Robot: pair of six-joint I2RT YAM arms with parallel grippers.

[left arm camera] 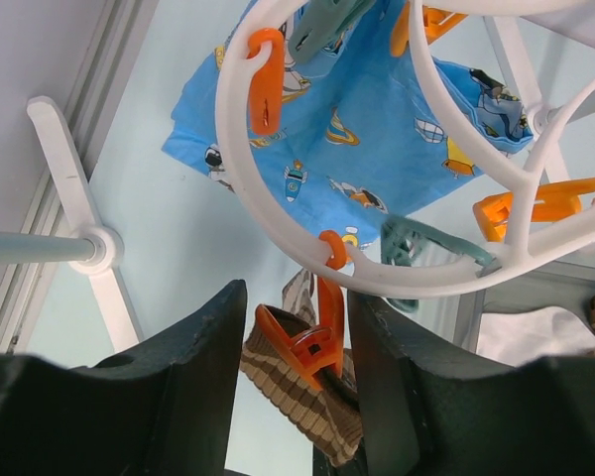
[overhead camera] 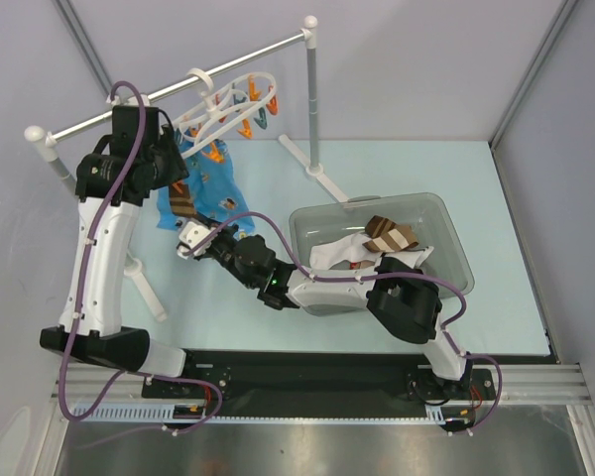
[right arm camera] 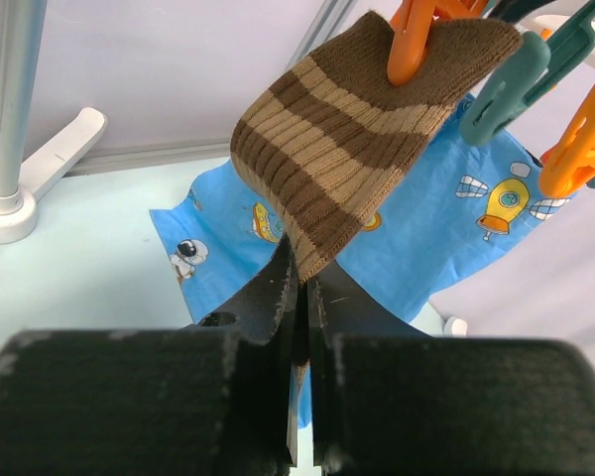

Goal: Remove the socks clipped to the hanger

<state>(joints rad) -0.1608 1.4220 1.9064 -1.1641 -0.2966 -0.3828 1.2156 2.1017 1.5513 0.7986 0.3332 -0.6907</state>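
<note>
The right pincer (right arm camera: 302, 273) is clamped tight on the lower edge of the brown striped sock (right arm camera: 347, 129). The sock hangs from an orange clip (right arm camera: 412, 40) on the hanger (left arm camera: 228, 134). The left pincer (left arm camera: 297, 297) is about half open with a finger on either side of that clip; I cannot tell whether they touch it. A blue printed cloth (left arm camera: 377, 149) hangs behind. Other socks (overhead camera: 390, 235) lie in a clear bin (overhead camera: 446, 213) on the bench (overhead camera: 496, 228).

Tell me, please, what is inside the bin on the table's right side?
A striped sock and a white sock lie in the bin. The right arm covers its near part, so anything there is hidden.
</note>
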